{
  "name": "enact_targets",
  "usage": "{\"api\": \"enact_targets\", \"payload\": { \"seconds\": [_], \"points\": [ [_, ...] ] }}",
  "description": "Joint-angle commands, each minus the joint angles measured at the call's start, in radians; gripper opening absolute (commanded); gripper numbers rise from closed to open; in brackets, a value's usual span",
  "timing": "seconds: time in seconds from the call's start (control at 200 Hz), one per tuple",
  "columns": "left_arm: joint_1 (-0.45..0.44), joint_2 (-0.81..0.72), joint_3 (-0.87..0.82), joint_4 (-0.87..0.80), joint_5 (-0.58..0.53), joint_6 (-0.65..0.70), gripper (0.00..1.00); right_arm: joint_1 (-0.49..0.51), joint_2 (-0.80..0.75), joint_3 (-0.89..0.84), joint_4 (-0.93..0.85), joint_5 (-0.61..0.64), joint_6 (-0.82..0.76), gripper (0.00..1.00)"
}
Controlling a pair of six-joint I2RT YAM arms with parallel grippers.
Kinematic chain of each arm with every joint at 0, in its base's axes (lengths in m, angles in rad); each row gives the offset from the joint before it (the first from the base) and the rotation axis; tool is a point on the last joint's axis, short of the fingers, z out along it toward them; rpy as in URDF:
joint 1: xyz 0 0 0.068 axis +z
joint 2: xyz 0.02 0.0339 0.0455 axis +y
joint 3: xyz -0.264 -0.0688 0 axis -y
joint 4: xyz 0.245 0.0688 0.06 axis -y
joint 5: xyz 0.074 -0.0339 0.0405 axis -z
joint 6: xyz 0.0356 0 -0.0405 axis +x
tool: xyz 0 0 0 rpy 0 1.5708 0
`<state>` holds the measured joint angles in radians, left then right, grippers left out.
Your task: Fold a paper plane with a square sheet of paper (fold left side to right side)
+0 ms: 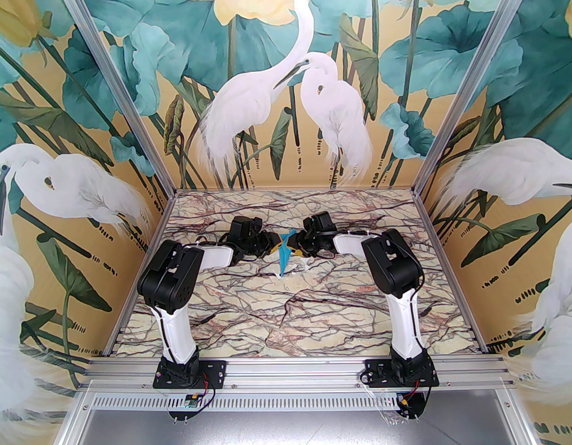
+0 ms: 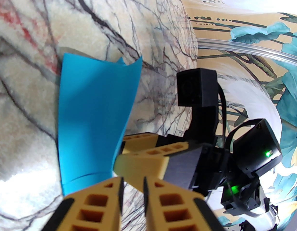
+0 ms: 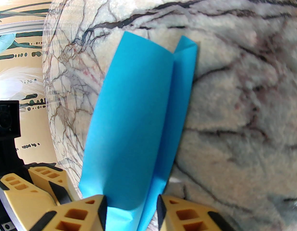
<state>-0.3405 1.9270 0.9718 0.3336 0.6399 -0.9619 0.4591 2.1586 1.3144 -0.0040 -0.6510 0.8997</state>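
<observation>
The square sheet of paper is now partly folded into a long, creased, bright blue strip with a fanned far end. It lies on the marble table (image 1: 286, 322) at mid-table, between the two arms. My right gripper (image 3: 131, 208) is partly open over its near end (image 3: 136, 119), and the paper fills the gap between the tan fingers. My left gripper (image 2: 132, 189) stands just left of the blue paper (image 2: 90, 117). Its jaws are a narrow slit apart, with only marble showing between them. The right fingers (image 2: 143, 160) cross close in front of it. From above, the left gripper (image 1: 273, 241) and right gripper (image 1: 294, 246) almost meet.
Small spots of glare shine on the marble just below the paper. Both wrist camera housings (image 1: 246, 227) (image 1: 320, 223) crowd the centre. Metal frame rails (image 1: 147, 271) and mural walls enclose the table on three sides. Open marble lies toward the near edge.
</observation>
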Motion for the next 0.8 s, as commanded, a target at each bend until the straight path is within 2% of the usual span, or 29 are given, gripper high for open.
{"api": "enact_targets", "payload": {
  "seconds": [0.0,0.205,0.475,0.795],
  "points": [
    [0.001,0.013,-0.036,0.043,0.018,-0.006,0.22,0.010,0.053,0.009,-0.024,0.064,-0.022,0.41],
    [-0.008,0.007,-0.084,0.125,-0.002,-0.015,0.23,0.012,0.054,0.013,-0.021,0.062,-0.020,0.41],
    [-0.019,0.016,-0.158,0.322,-0.036,-0.072,0.24,0.012,0.054,0.013,-0.022,0.062,-0.019,0.41],
    [-0.035,0.041,-0.155,0.350,-0.063,-0.088,0.23,0.010,0.054,0.013,-0.021,0.060,-0.020,0.41]
  ]
}}
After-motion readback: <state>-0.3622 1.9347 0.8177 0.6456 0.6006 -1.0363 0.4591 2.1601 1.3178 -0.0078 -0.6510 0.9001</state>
